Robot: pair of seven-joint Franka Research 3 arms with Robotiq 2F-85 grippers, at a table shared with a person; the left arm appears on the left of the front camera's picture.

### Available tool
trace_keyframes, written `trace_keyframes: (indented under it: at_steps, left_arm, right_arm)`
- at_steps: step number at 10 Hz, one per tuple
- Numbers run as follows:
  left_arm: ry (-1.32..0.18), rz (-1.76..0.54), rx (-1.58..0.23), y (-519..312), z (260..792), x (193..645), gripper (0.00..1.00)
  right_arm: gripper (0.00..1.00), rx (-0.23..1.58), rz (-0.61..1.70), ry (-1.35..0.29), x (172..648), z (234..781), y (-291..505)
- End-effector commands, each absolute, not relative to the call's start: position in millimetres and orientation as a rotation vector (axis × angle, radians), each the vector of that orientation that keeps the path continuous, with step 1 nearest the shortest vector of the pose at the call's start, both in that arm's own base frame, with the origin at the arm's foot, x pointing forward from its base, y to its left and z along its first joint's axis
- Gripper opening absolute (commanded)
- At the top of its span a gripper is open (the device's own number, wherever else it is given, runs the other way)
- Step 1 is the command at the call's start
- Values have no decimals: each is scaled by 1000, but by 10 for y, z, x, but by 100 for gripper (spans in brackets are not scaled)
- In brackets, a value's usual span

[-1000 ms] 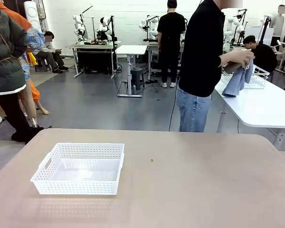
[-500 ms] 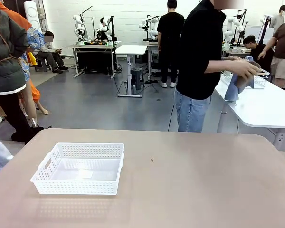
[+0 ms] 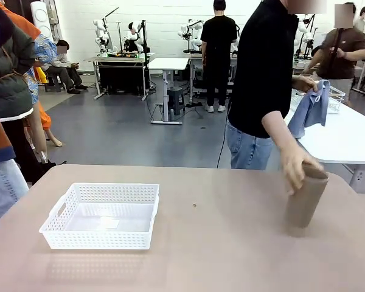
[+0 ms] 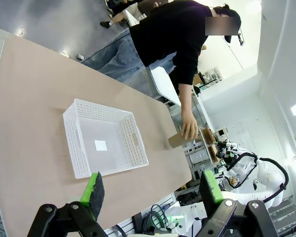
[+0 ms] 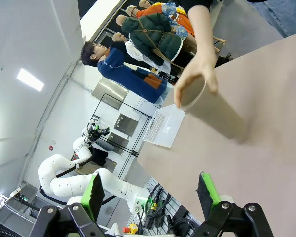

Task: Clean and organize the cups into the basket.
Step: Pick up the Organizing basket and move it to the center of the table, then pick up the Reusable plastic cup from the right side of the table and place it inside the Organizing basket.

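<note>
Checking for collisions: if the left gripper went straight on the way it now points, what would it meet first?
Most likely the basket, near its handled end wall, or the table just past it; depth is unclear here.

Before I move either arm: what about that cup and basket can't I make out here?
- Front view: tan cup blurred, rim covered by the person's hand; whether it rests on the table is unclear.
- Left wrist view: cup tiny, partly behind that hand.
- Both views: white patch on the basket floor, too small to read.
</note>
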State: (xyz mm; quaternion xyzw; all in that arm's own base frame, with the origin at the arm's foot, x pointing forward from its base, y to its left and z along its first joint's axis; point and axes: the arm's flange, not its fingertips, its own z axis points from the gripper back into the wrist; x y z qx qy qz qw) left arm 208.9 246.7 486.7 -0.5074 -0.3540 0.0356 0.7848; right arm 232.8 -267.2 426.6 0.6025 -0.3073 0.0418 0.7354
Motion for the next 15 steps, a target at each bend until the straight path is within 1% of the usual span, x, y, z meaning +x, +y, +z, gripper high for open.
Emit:
trace_keyframes:
  at_steps: [1,9,10,11,12,13,14,15]
  left_arm:
    - [-773,67,-1101,2504,4885,2068,100]
    - [-764,77,-1095,2467,4867,2089,100]
    - [-807,29,-1009,2347,4921,2136,100]
    - [-832,-29,-923,2194,5012,2155,100]
    - [-835,-90,-814,2055,5104,2183,100]
    - [-839,-171,-708,1897,5251,2214,100]
    - [-806,-225,-610,1760,5383,2268,100]
    - [-755,-271,-511,1597,5473,2333,100]
  right_arm:
    - [100,1321,80,-676,2327,4258,-2678]
    - [100,1324,92,-675,2328,4266,-2672]
    - [100,1170,295,-664,2356,4181,-2402]
    - [100,1024,451,-686,2413,4084,-2146]
    - [100,865,545,-695,2506,3989,-1892]
    - [100,742,671,-730,2561,3923,-1726]
    - [100,622,768,-781,2638,3825,-1577]
    - [100,553,842,-822,2692,3711,-1440]
